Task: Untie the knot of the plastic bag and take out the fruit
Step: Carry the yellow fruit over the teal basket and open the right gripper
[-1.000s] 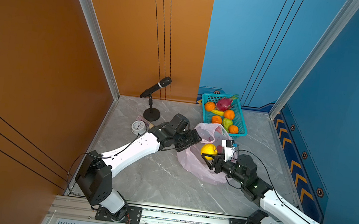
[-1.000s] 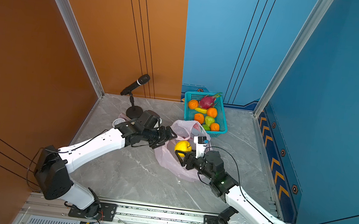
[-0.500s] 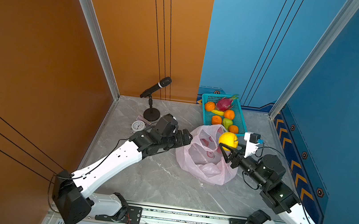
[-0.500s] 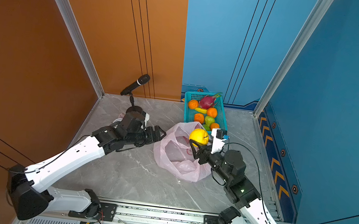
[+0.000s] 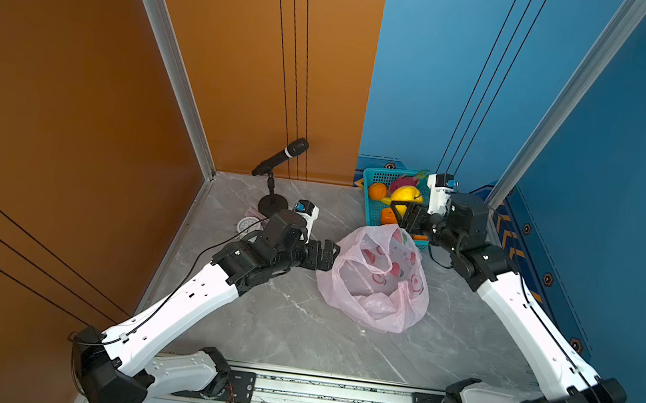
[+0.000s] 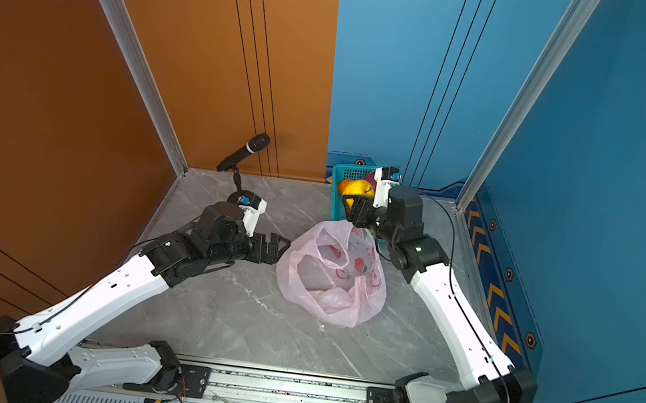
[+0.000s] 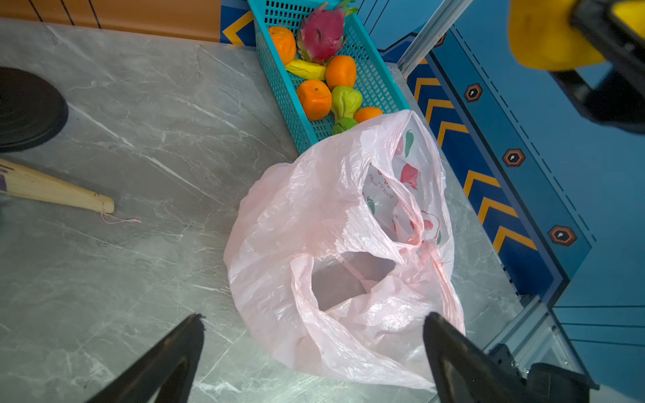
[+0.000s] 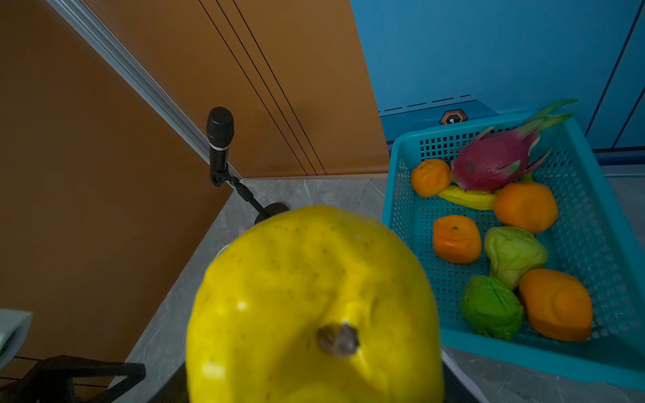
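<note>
Jaws of the right gripper (image 5: 404,213) are closed on the yellow fruit (image 5: 407,194), a round piece held in the air close to the teal basket (image 5: 369,212); whether it hangs directly over the basket cannot be told. Jaws of the left gripper (image 5: 329,255) stand wide apart with nothing between them, well above the tabletop (image 5: 276,330) and just beside the left flank of the plastic bag (image 5: 373,288). The bag lies slumped between the two arms, its mouth gaping and its handle loops slack across the opening, with its far edge reaching the basket's near end. Inside the basket rest a dragon fruit (image 7: 323,31), several tangerines (image 7: 314,99), two green fruits (image 7: 345,101) and a banana (image 7: 307,69). To the left of the basket, near the back wall, a microphone (image 5: 281,155) stands on a round base.
</note>
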